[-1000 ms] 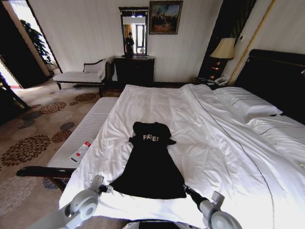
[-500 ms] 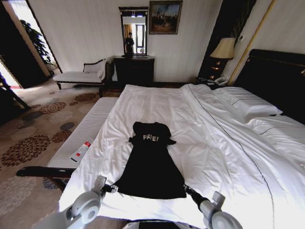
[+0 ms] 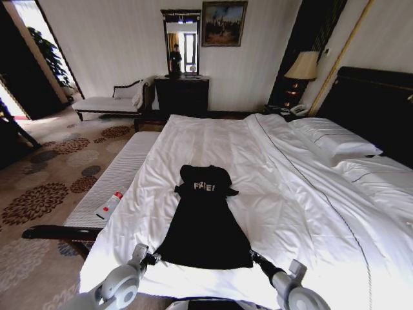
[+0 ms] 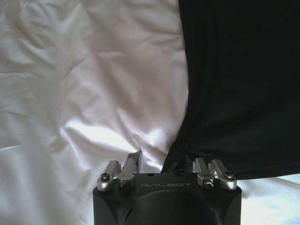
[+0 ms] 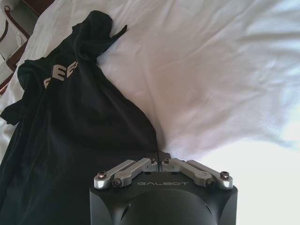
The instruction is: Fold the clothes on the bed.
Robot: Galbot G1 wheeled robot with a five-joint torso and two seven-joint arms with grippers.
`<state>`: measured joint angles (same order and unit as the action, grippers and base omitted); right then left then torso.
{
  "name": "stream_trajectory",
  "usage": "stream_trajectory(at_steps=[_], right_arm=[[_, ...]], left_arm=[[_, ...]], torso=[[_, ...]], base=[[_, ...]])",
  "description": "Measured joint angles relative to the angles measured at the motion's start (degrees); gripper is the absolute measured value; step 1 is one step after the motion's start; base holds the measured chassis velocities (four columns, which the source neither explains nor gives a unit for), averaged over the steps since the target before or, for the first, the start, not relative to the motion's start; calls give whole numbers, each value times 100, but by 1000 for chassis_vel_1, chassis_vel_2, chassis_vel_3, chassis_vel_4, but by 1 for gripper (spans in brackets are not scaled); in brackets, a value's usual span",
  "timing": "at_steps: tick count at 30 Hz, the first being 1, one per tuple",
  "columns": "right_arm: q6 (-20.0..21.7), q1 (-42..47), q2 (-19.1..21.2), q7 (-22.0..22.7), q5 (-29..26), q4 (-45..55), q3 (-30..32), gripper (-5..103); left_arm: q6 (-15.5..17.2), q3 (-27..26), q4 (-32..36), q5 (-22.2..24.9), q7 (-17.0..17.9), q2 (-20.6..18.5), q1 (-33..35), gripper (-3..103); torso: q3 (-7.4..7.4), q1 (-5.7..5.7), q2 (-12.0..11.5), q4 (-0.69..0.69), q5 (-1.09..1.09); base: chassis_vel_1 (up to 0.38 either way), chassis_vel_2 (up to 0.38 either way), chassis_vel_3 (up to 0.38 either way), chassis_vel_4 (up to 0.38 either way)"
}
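Note:
The clothes point(image 3: 205, 223), one black garment with white lettering near its neck, lie flat on the bed point(image 3: 303, 213), hem toward me. My left gripper point(image 3: 153, 257) is at the hem's left corner. In the left wrist view its fingers point(image 4: 133, 159) stand apart, and the black corner point(image 4: 225, 93) lies between them, at the left gripper point(image 4: 166, 161). My right gripper point(image 3: 253, 256) is at the hem's right corner. In the right wrist view the right gripper point(image 5: 158, 161) is shut on the edge of the clothes point(image 5: 79, 131).
A white-cushioned bench point(image 3: 122, 171) runs along the bed's left side with a bottle point(image 3: 111, 203) on it. Pillows point(image 3: 335, 142) and a dark headboard point(image 3: 381, 103) are at the right. A chaise point(image 3: 103, 103), a dresser point(image 3: 182, 95) and a lamp point(image 3: 303, 66) stand by the far wall.
My left gripper has moved slightly right along the bed's near edge. The right gripper has barely moved.

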<state>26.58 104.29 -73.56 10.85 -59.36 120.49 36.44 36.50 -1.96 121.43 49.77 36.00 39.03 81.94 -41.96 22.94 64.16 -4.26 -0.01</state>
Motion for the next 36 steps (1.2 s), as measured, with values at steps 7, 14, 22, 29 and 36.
stream_trajectory(at_steps=[7,14,22,29,36], right_arm=[[0,13,2,7,0,9,12,0],[0,8,8,10,-10,9,25,0],[0,4,5,20,-11,-2,19,0],[6,92,80,22,-11,64,173,0],[29,379,184,40,161,289,260,0]], left_arm=[[5,0,-20,-66,-86,6,-1,23],[7,0,-39,-111,-105,-5,3,2],[-55,-54,-18,-266,-167,5,102,1],[-212,-551,444,-322,-181,127,624,1],[-462,-1642,1146,-709,-450,736,2127,1]], torso=[[0,0,0,0,0],[0,0,0,0,0],[0,0,0,0,0],[0,0,0,0,0],[0,0,0,0,0]], base=[[0,0,0,0],[0,0,0,0],[0,0,0,0],[0,0,0,0],[0,0,0,0]])
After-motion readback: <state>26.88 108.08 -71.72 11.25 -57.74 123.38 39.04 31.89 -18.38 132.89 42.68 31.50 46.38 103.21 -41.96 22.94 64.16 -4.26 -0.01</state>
